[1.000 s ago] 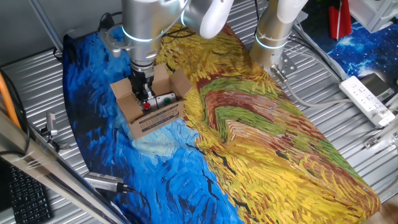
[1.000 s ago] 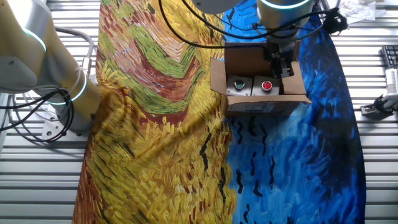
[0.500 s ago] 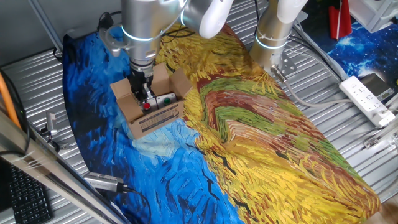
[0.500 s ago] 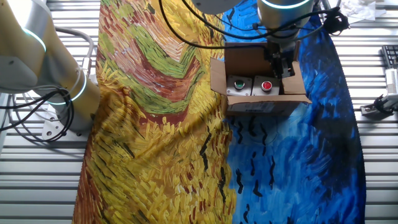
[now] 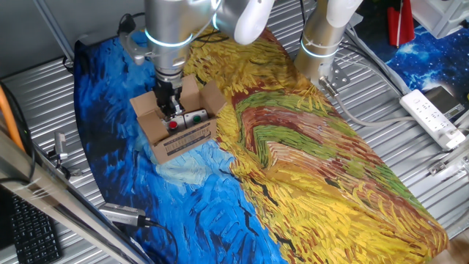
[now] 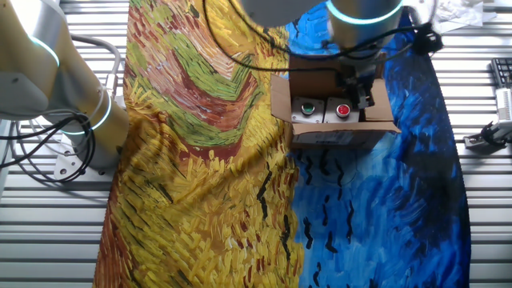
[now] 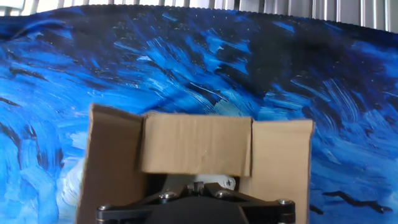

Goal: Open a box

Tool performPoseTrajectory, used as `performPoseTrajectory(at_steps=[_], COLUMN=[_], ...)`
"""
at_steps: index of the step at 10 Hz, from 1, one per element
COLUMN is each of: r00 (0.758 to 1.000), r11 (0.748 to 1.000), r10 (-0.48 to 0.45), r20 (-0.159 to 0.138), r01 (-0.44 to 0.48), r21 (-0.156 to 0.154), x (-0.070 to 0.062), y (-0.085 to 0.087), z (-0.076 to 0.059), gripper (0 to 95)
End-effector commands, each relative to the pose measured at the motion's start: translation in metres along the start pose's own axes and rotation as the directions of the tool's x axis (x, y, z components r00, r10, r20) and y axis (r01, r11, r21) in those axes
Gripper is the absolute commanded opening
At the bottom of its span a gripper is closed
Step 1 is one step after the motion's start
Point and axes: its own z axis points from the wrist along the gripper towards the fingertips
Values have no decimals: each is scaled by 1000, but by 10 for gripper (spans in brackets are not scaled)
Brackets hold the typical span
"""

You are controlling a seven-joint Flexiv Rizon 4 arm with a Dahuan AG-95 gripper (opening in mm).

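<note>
Box (image 5: 176, 121) near bench's far left corner, flaps already open.
Gripper (image 5: 169, 110) above opening; jaws closed; next likely clear upward.

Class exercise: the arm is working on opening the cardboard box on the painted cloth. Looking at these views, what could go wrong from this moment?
1. The end effector sits low among the upright flaps of the box; moving sideways could snag a flap and drag or tip the light carton.
2. The box rests on a loose painted cloth, so it may slide instead of its flaps folding.
3. Two light-grey devices, one with a red button and one with a green button, lie inside, near the fingers; descending further might strike them.
</note>
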Motion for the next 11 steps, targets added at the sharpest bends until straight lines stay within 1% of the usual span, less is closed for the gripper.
performPoseTrajectory(at_steps=[1,2,5,7,8,11], r00=[1000,1000,999,999,999,998], r11=[1000,1000,1000,1000,1000,1000], r10=[-3,-6,-16,-17,-17,-19], r20=[10,18,30,36,45,59], r01=[3,6,16,17,17,19], r21=[-5,-5,-3,-3,-2,1], x=[-2,-2,-1,-2,-5,-10], y=[-1,-2,-5,-5,-4,-1], z=[6,9,17,19,19,17], gripper=[0,0,0,0,0,0])
